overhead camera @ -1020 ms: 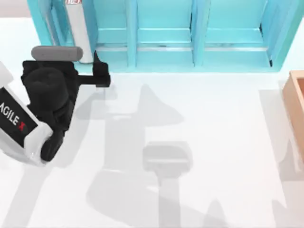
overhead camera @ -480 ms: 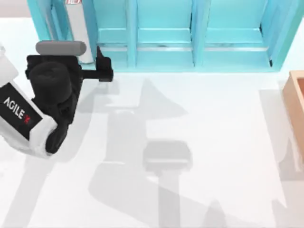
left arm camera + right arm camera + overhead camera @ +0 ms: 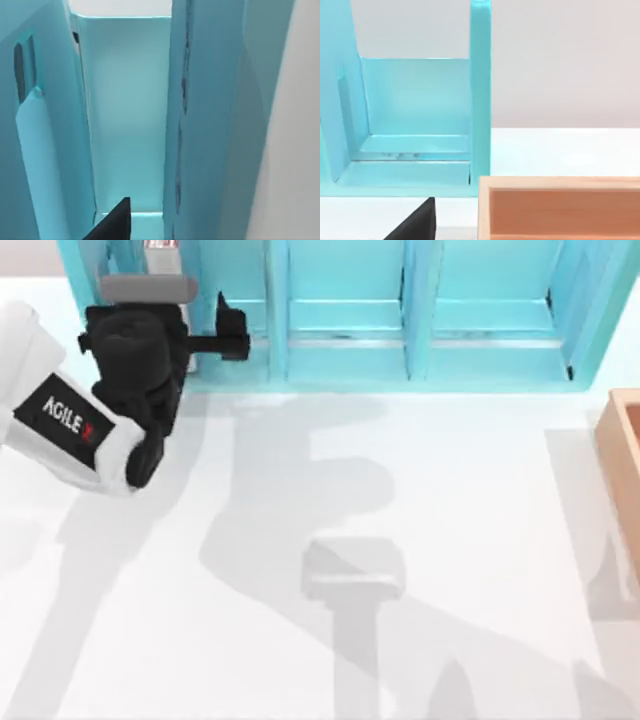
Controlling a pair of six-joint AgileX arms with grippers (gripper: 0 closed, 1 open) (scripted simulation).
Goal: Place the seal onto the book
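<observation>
Reaching toward the back left of the white table (image 3: 420, 500), the left gripper (image 3: 228, 332) sits at the front edge of the light-blue compartment shelf (image 3: 345, 310), beside the leftmost compartment, where the book (image 3: 160, 260) stands upright with its white spine outward. Whether its jaws are spread or pressed together cannot be told. An orange-tan wooden box (image 3: 560, 207) lies at the table's right edge, just beside the shelf.

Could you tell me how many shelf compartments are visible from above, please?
3: the leftmost with the left gripper at its mouth, then two. More may lie beyond view.
</observation>
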